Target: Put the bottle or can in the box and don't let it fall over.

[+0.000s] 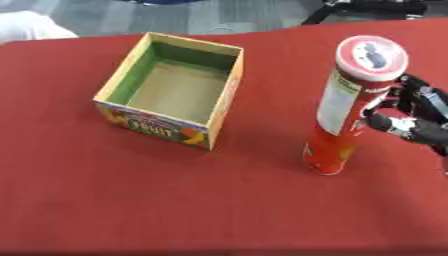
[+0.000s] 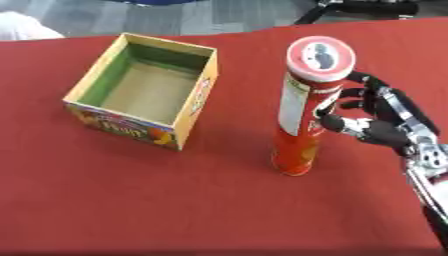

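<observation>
**Right hand at the can, box open to its left**

The tall red can [image 2: 306, 107] stands upright on the red table [image 2: 175, 200], to the right of the open cardboard box [image 2: 140, 90] and well apart from it. The box looks empty inside, with its opening facing up.

Your right hand [image 2: 381, 122] is at the can's upper half, coming in from the can's right. The fingers are curled toward the tube and the thumb tip is at its wall. It reads as touching or just about to, but I can't confirm the grasp has closed. The left hand isn't visible in either view.

Handling, judged from the look of it:
- It's a tall, narrow tube on a small base, so it'll tip easily. Any sideways nudge while you close the hand will likely rock it.
- The wall is probably stiff cardboard with a glossy printed skin, so expect it to be light and a bit slippery. Wrap around it, don't pinch.
- The white lid [image 2: 320, 56] looks like a plastic cap. Don't grab there, it could pop off.

Where to hold: around mid-height to upper-middle, with fingers and thumb on opposite sides and the tube's axis kept vertical.

The can is much taller than the box walls, so most of it will stand proud. Lift it straight up, clear the near right wall, lower it onto the box floor base-flat, and only then open the hand. Set it centred so the walls don't kick the base.
</observation>
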`<action>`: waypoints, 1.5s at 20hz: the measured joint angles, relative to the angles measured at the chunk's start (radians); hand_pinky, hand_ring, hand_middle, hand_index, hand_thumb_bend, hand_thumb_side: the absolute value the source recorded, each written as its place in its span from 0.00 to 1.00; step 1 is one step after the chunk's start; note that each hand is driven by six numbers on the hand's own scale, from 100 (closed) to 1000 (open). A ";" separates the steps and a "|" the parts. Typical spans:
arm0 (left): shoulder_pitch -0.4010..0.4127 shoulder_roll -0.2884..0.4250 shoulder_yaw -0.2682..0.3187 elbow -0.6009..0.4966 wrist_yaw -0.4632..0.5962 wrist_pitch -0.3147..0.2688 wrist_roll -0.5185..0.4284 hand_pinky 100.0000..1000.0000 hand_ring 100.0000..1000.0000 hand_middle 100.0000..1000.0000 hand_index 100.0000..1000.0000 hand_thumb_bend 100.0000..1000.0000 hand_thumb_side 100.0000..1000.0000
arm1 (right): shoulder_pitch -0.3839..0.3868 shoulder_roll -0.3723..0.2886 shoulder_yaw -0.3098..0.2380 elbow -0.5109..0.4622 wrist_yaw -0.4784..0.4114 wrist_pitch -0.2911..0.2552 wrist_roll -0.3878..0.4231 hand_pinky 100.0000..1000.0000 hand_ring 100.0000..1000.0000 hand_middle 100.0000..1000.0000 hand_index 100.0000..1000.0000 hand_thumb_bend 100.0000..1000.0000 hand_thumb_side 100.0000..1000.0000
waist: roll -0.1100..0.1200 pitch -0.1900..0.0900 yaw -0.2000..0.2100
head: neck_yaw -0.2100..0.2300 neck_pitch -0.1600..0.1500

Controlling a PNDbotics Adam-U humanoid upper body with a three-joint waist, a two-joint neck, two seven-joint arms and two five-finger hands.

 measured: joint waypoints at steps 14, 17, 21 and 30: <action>0.000 0.000 0.000 0.000 0.000 0.000 0.000 0.68 0.82 0.73 0.77 0.37 0.75 | 0.010 -0.002 0.005 -0.036 -0.016 -0.005 0.026 0.73 0.79 0.91 0.89 1.00 0.49 | -0.005 0.000 0.000 | 0.000 -0.003; 0.000 0.000 0.000 0.000 0.000 0.000 0.000 0.68 0.82 0.73 0.77 0.37 0.75 | 0.015 -0.002 0.009 -0.047 -0.020 -0.004 0.030 0.73 0.79 0.91 0.89 1.00 0.49 | -0.005 0.000 0.000 | 0.000 -0.003; 0.000 0.000 0.000 0.000 0.000 0.000 0.000 0.68 0.82 0.73 0.77 0.37 0.75 | 0.017 -0.002 0.013 -0.062 -0.022 -0.002 0.032 0.73 0.79 0.91 0.89 1.00 0.49 | -0.005 0.000 0.000 | 0.000 -0.003; 0.000 0.000 0.000 0.000 0.000 0.000 0.000 0.68 0.82 0.73 0.77 0.37 0.75 | 0.015 -0.002 0.026 -0.078 -0.015 0.015 0.031 0.73 0.79 0.90 0.89 1.00 0.49 | -0.006 0.000 0.001 | -0.002 -0.004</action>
